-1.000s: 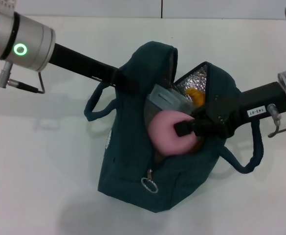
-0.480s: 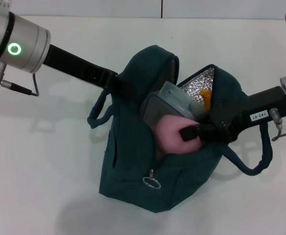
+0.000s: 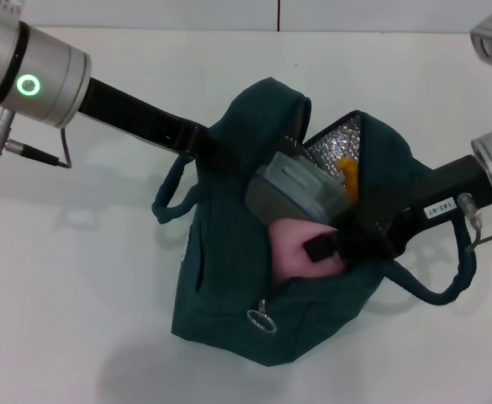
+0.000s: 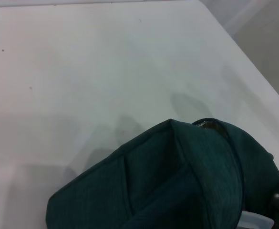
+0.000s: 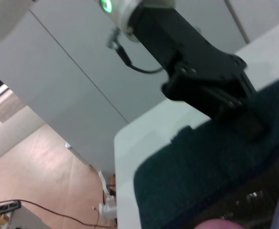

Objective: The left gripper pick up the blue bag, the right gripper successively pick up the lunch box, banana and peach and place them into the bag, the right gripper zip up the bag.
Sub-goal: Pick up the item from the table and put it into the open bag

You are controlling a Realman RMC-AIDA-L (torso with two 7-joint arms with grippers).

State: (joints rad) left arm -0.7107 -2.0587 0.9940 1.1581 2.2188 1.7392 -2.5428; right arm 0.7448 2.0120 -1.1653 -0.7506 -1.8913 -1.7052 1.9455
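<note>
The blue bag (image 3: 229,278) stands open, mouth up (foil-lined). Inside, nearest, the right gripper (image 3: 325,244) is letting go of the round pink peach (image 3: 296,250); beyond lies the lunch box (image 3: 300,189). The left gripper (image 3: 216,147) apparently pinches the bag's left rim.

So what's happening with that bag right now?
Left end effector clamped on blue bag rim. Right end effector releasing peach inside, beside lunch box and banana. Zipper open. Nothing blocking.
</note>
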